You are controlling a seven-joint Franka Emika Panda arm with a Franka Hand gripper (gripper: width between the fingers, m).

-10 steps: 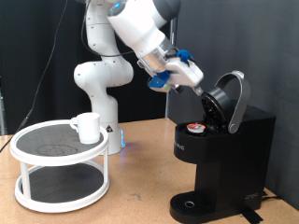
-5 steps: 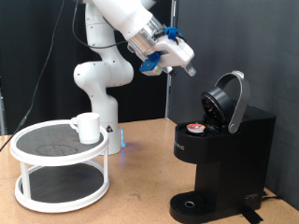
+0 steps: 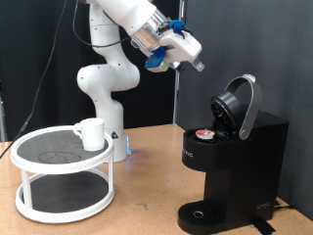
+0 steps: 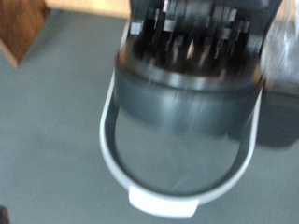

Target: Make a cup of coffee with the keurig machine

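Note:
The keurig machine (image 3: 235,166) stands at the exterior view's right with its rounded lid (image 3: 241,104) swung up. A small pod with a red top (image 3: 204,135) sits in the open chamber. My gripper (image 3: 196,61) hangs high above and to the left of the lid, touching nothing, with nothing seen between its fingers. The white cup (image 3: 91,133) rests on the upper tier of a round stand at the exterior view's left, far from the gripper. The blurred wrist view shows the keurig machine's raised lid (image 4: 187,89) with its silvery handle (image 4: 173,187); no fingers appear there.
The white two-tier round stand (image 3: 39,182) takes up the left of the wooden table (image 3: 147,201). The robot's base (image 3: 115,147) stands behind it. A round drip tray (image 3: 201,211) sits at the machine's foot.
The gripper has pulled away from the open lid, rising up and to the exterior view's left. The pod, cup and machine have stayed in place.

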